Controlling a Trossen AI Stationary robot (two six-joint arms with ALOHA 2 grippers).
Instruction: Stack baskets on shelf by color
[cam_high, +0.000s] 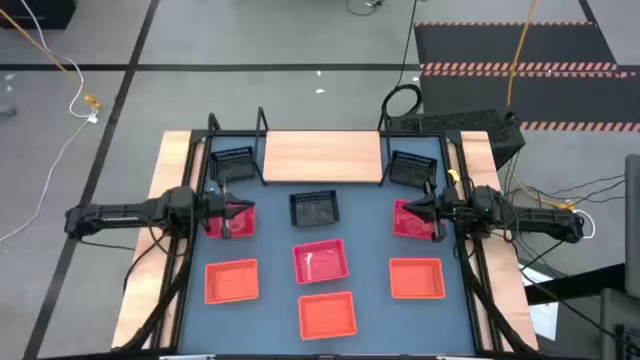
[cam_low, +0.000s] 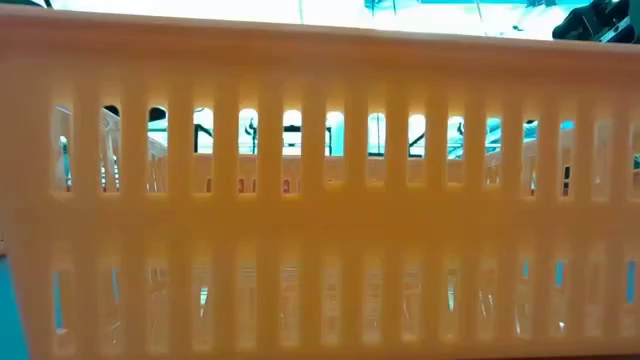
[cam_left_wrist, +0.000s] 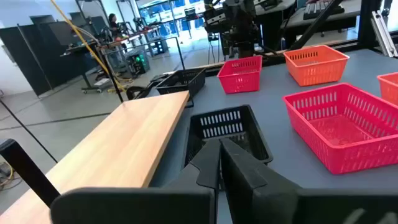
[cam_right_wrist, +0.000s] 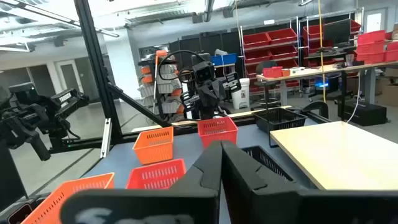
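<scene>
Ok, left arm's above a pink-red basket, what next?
Probably open the left pincer and lower it onto the pink-red basket below: its fingers look shut and empty, and no basket is on the shelf yet. The right pincer waits over another.

Floor: grey concrete (cam_high: 250, 40), crossed by dark seam lines.
Floor mat: black (cam_high: 520, 45), edged with red-and-white hazard striping.
Cables: yellow cord (cam_high: 45, 50) and white cord (cam_high: 40, 200) trailing over the floor.
Storage: red bins on racking (cam_right_wrist: 273, 40), far ahead of the right jaws.
Workbench: table carrying equipment (cam_right_wrist: 311, 71).
Light: ceiling strip fixtures (cam_right_wrist: 155, 11).
Person: seated at a distant bench (cam_left_wrist: 114, 23).
</scene>
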